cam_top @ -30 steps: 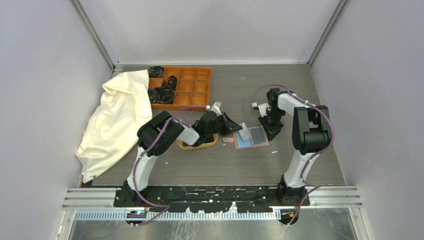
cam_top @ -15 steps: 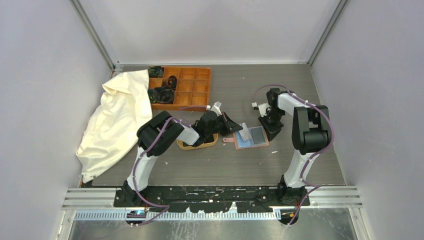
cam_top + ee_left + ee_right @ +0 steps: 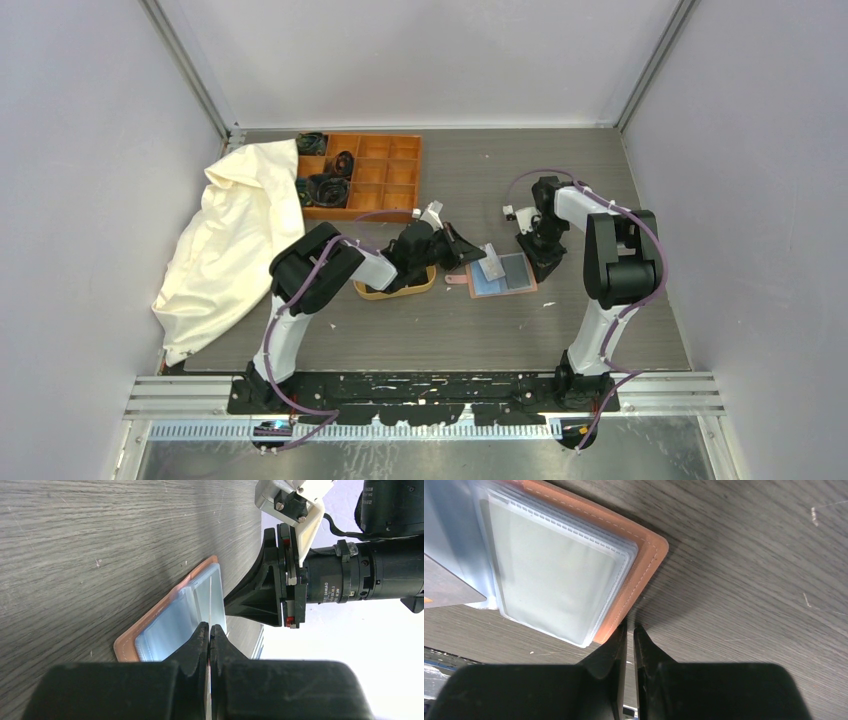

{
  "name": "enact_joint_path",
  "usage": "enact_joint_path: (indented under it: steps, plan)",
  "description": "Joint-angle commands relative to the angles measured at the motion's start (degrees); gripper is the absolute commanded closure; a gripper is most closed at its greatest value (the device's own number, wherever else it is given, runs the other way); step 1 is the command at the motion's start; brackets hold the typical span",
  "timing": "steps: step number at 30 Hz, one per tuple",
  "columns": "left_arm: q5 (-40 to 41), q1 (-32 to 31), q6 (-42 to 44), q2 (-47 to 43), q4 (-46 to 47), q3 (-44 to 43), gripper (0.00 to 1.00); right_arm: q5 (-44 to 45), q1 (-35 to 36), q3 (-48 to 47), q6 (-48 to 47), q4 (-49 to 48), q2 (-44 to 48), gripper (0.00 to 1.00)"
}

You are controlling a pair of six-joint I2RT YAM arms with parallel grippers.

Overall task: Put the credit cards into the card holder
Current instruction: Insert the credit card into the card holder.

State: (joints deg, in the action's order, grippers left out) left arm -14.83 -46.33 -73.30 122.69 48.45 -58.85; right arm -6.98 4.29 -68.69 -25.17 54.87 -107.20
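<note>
Top external view, ordered from the card holder [image 3: 486,287]: 1 cream cloth [image 3: 230,240] lies far left, 1 orange compartment box [image 3: 385,175] behind-left, and 1 oval wooden tray [image 3: 396,291] just left. The left gripper [image 3: 472,257], jaws clamped on 1 credit card [image 3: 491,266], holds it tilted over the open holder's pale sleeves. The right gripper [image 3: 542,266] stands at the holder's right edge, jaws nearly together. They do not pinch the leather. Bare table [image 3: 450,330] stretches in front of the holder.

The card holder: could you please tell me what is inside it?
Clear plastic sleeves line the open card holder; the left tool holds a card edge-on over them. Whether lower sleeves hold cards is hidden.
</note>
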Motion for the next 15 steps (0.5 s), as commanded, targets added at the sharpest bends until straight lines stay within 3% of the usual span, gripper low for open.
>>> enact_joint_path:
  steps: [1,15]
  plan:
    - [-0.3,0.0,0.6,-1.0,2.6,-1.5,1.00,-1.5,0.5,-0.9,-0.5,0.3,-0.7,0.84]
    - [0.3,0.1,2.4,0.8,0.0,-2.7,1.00,-1.6,0.6,-0.9,-0.5,0.4,-0.6,0.84]
